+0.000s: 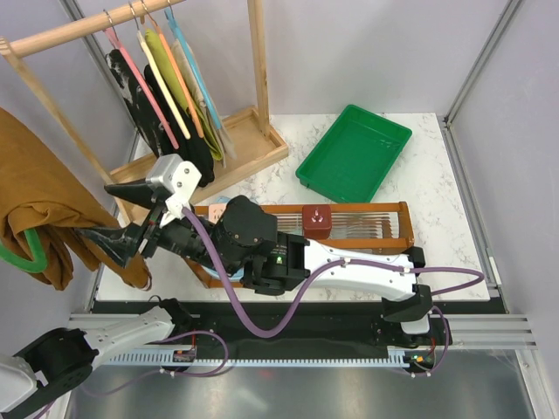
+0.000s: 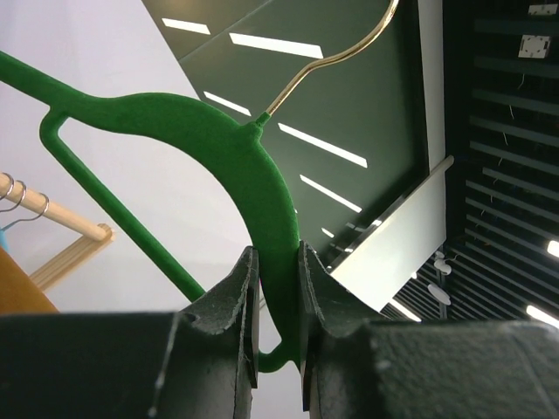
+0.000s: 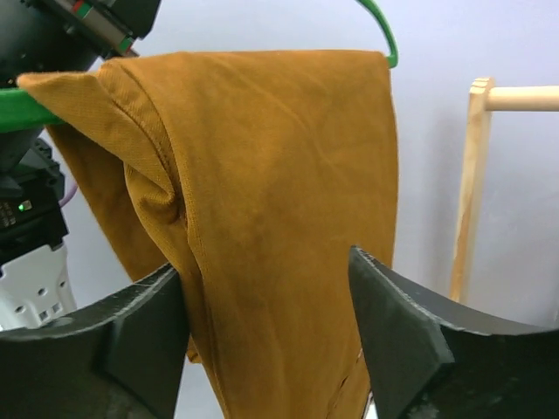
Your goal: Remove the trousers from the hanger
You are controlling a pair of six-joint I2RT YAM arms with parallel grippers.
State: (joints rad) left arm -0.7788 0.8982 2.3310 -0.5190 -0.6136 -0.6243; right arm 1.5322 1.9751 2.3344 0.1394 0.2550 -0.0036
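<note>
From above, the trousers (image 1: 35,196) hang in a bunched fold past the left edge of the tabletop (image 1: 437,253), draped over the hanger (image 1: 22,259), of which only a green loop shows under the cloth. The right arm stretches from its base at the near right across the front of the tabletop, its wrist turned left and its tool (image 1: 92,209) released, one black finger high and one low, the tips at the edge of the cloth. The left arm (image 1: 113,336) lies low along the near rail and runs out at the bottom-left corner; its tool is out of this view. A rack (image 1: 258,61) with other hangers stands at the back left, and a tray (image 1: 354,153) lies right of it. In the left wrist view, the left tool (image 2: 275,297) is clenched on the hanger (image 2: 175,122), both fingers (image 2: 231,305) pressed flat against its curved shoulder, below the gold wire hook (image 2: 341,52); the camera looks upward. In the right wrist view, the right tool (image 3: 265,262) is spread wide, with the trousers (image 3: 279,175) hanging in the gap beyond the tips, folded over the hanger (image 3: 22,109). I cannot tell whether either finger touches the cloth.
</note>
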